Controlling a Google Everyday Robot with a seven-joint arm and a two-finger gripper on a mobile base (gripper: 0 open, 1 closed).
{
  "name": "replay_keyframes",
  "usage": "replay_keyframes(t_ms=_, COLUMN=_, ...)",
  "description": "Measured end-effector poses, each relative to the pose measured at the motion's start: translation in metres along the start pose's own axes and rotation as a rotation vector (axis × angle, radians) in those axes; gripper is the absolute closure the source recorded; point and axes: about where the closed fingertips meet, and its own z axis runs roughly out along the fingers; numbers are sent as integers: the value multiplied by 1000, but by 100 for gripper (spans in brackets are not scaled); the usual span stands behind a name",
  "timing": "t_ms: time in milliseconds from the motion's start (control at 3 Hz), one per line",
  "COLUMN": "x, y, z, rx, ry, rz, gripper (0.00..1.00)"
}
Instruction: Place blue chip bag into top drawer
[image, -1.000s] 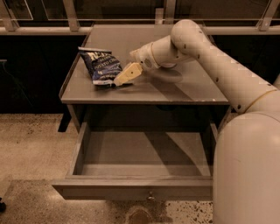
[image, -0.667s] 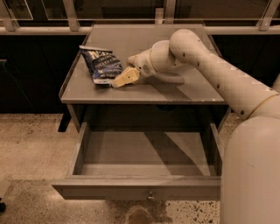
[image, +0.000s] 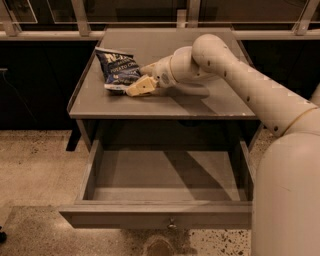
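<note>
The cream end effector is closing on the right edge of the crinkly navy chip bag lying far-left on the grey desk.

The smooth cream-white tubular arm has bulbous rounded joints and scattered small dark dots on its shell. Its pale yellow tool lies near the grey table's left edge.
</note>
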Motion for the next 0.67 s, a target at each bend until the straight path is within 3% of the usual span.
replay_keyframes(t_ms=333, x=0, y=0, z=0, rx=0, ry=0, rz=0, gripper=84)
replay_keyframes(t_ms=667, x=0, y=0, z=0, rx=0, ry=0, rz=0, gripper=100)
